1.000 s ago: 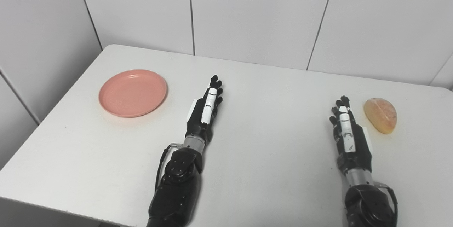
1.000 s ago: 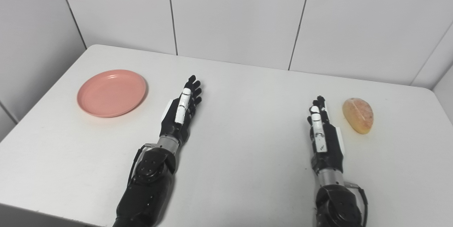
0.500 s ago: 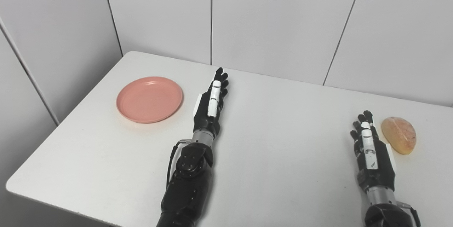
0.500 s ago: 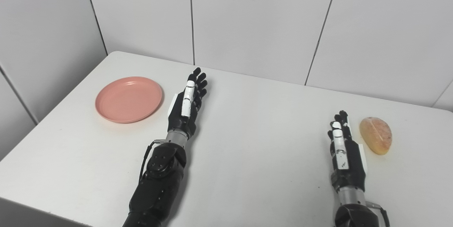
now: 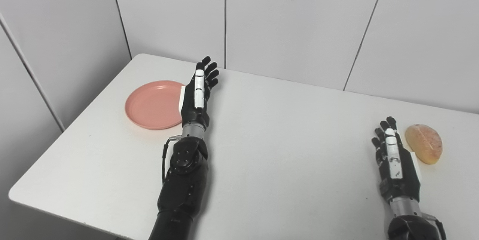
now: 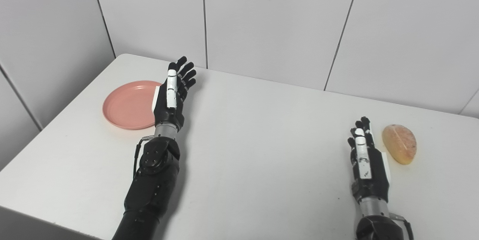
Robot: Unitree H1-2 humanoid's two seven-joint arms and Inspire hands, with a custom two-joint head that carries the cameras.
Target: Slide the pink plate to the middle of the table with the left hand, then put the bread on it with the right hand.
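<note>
The pink plate [image 5: 151, 104] lies empty near the table's far left corner. My left hand [image 5: 197, 94] is open, fingers stretched forward and slightly spread, raised over the plate's right rim and hiding that edge. The bread [image 5: 424, 143], a golden oval roll, rests on the table at the right. My right hand [image 5: 393, 161] is open and flat, just left of the bread and holding nothing.
The white table [image 5: 284, 139] has a rounded front left corner and ends close to a tiled wall [image 5: 292, 19] at the back. Another wall panel stands along the left side.
The camera shifted after the first frames. My left hand has moved left and forward, from right of the plate to over its right rim. The right hand, bread and plate stay put.
</note>
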